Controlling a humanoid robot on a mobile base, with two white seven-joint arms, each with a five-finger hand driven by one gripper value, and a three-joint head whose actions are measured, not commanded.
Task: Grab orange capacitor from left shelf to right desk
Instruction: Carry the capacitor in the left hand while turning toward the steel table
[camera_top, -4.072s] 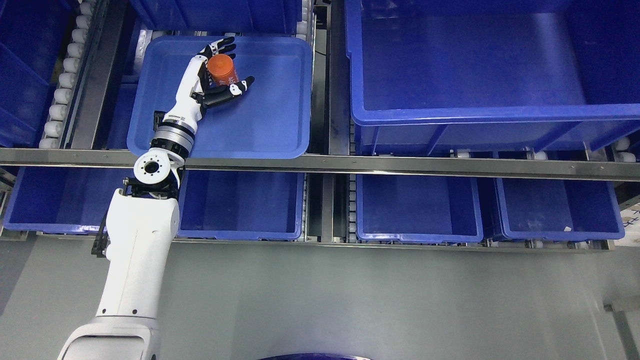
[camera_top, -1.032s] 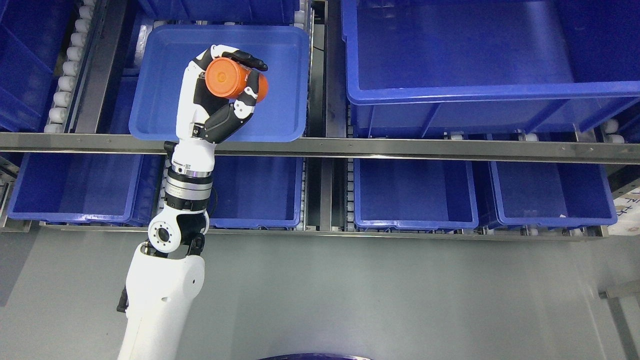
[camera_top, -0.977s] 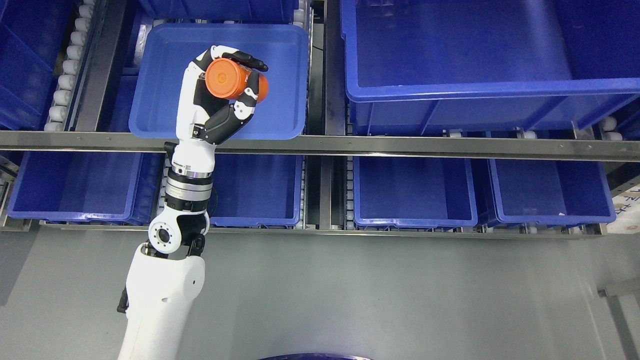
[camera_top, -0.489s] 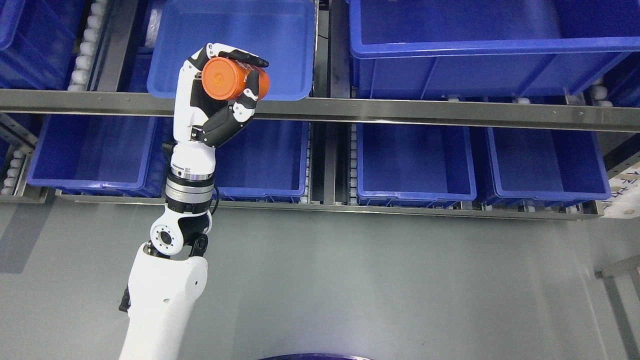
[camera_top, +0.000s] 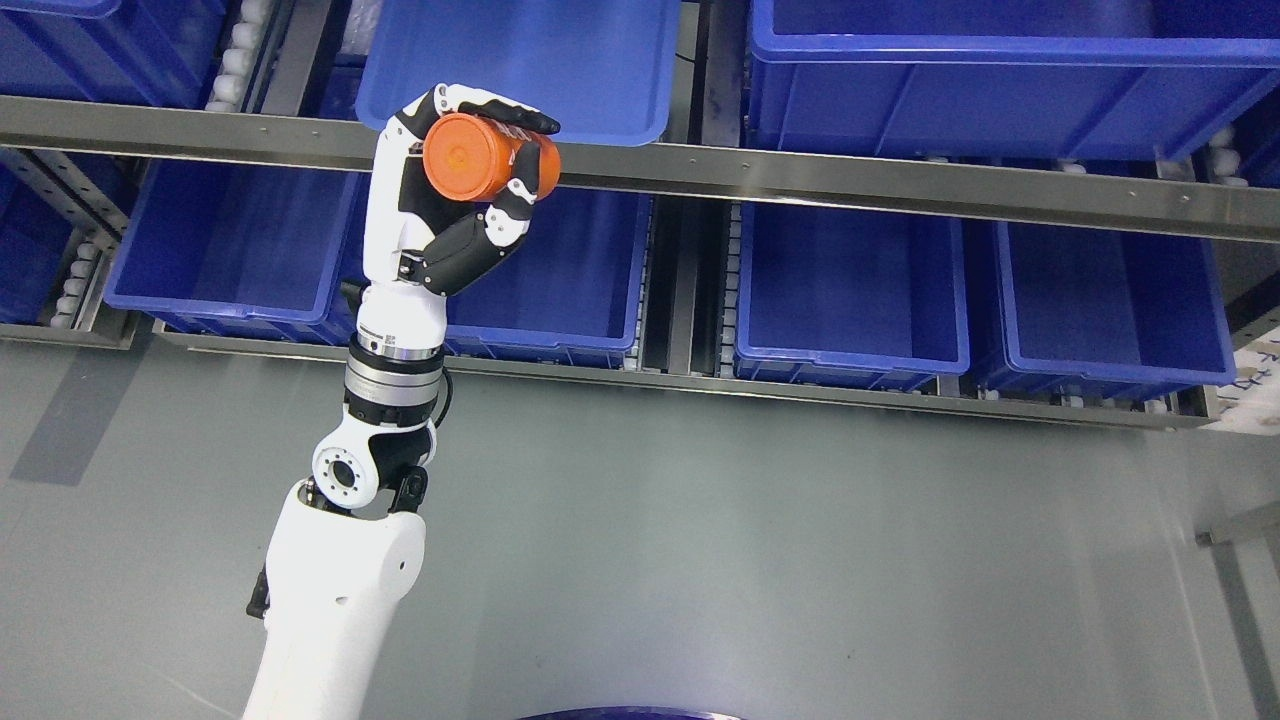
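My left hand (camera_top: 490, 150) is raised in front of the shelf and is shut on the orange capacitor (camera_top: 468, 155), a short orange cylinder lying sideways with its round end facing the camera. Black fingers (camera_top: 510, 118) curl over its top and the thumb presses from below. The hand and capacitor hang in front of the steel shelf rail (camera_top: 800, 180), just below the shallow blue tray (camera_top: 560, 70) on the upper level. The white arm comes up from the lower left. The right arm does not show.
Several blue bins (camera_top: 850, 290) line the lower shelf level, and a large blue bin (camera_top: 1000, 80) sits on the upper right. Grey floor (camera_top: 750, 560) fills the lower half. A metal frame corner (camera_top: 1235, 525) pokes in at the right edge.
The hand has lifted the capacitor out of the tray and drawn it back off the shelf. The camera view has shifted, so the shelf now sits higher and more to the right in the picture.
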